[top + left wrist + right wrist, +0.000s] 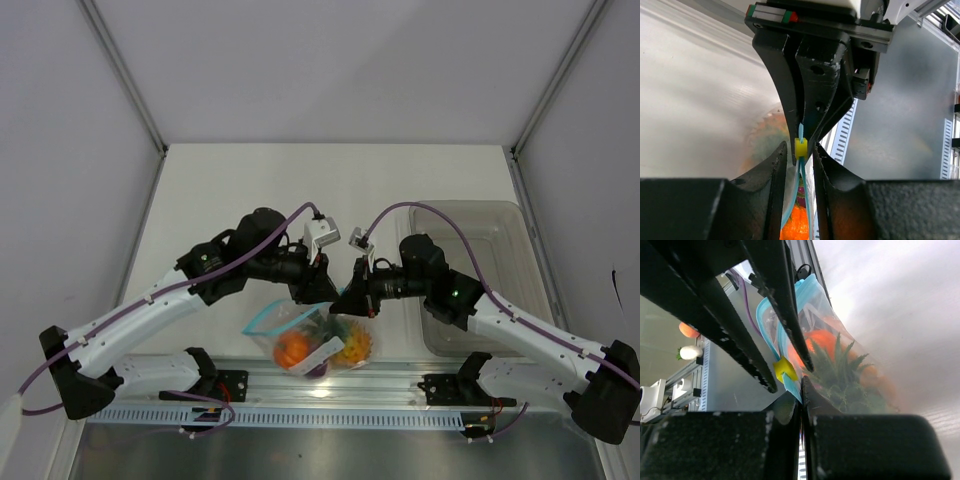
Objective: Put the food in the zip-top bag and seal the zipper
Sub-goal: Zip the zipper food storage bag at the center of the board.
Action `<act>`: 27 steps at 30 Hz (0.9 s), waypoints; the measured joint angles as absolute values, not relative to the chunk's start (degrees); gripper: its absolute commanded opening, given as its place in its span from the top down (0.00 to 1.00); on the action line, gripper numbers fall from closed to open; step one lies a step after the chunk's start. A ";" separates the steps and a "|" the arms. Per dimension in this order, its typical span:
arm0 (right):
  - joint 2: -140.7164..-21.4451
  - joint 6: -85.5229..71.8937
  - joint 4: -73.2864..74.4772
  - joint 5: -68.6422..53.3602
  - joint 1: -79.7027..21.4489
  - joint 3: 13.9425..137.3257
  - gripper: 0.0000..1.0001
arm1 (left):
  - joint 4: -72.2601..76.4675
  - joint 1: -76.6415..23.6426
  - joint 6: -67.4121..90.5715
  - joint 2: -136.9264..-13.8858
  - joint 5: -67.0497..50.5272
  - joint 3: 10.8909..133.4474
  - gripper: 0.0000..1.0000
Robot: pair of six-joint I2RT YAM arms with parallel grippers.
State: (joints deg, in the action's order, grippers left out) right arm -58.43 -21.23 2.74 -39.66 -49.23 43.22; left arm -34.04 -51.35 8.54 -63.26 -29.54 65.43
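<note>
The zip-top bag (300, 328) hangs between my two grippers above the table's front, with the food inside: an orange piece (291, 349), the pineapple (352, 347) and a magenta one (801, 197). My right gripper (352, 297) is shut on the end of the teal zipper (790, 382), right beside its yellow slider (785, 369). My left gripper (328, 287) straddles the slider (800, 148), its fingers (772, 185) narrowly apart with a small gap on each side. Toward the left wrist camera the two zipper strips (812, 200) spread apart. The pineapple crown (840, 370) presses against the plastic.
A grey translucent bin (520, 260) stands at the right, beside the right arm. A perforated metal rail (350, 385) runs along the front edge under the bag. An orange toy (687, 330) and a white one (690, 352) lie far off in the right wrist view.
</note>
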 measured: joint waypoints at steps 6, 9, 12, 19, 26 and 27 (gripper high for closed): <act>-58.41 -21.63 2.02 -39.59 -49.34 43.22 1.00 | -34.00 -51.35 8.60 -63.22 -28.64 65.12 0.79; -58.46 -21.63 2.04 -39.03 -49.71 43.24 1.00 | -33.98 -51.35 8.69 -63.22 -28.67 65.12 0.86; -58.54 -21.61 2.26 -38.30 -50.41 43.24 1.00 | -34.09 -51.35 9.08 -63.22 -28.60 65.12 1.00; -57.67 -22.68 1.39 -35.07 -50.87 42.72 1.00 | -33.76 -51.29 8.99 -63.07 -28.21 65.04 0.99; -50.15 -27.94 -2.85 -28.51 -50.48 38.13 1.00 | -31.18 -51.29 8.97 -62.17 -28.80 63.70 0.99; -49.10 -28.77 -3.36 -27.77 -50.19 37.36 1.00 | -30.76 -51.29 8.97 -62.00 -28.86 63.42 0.99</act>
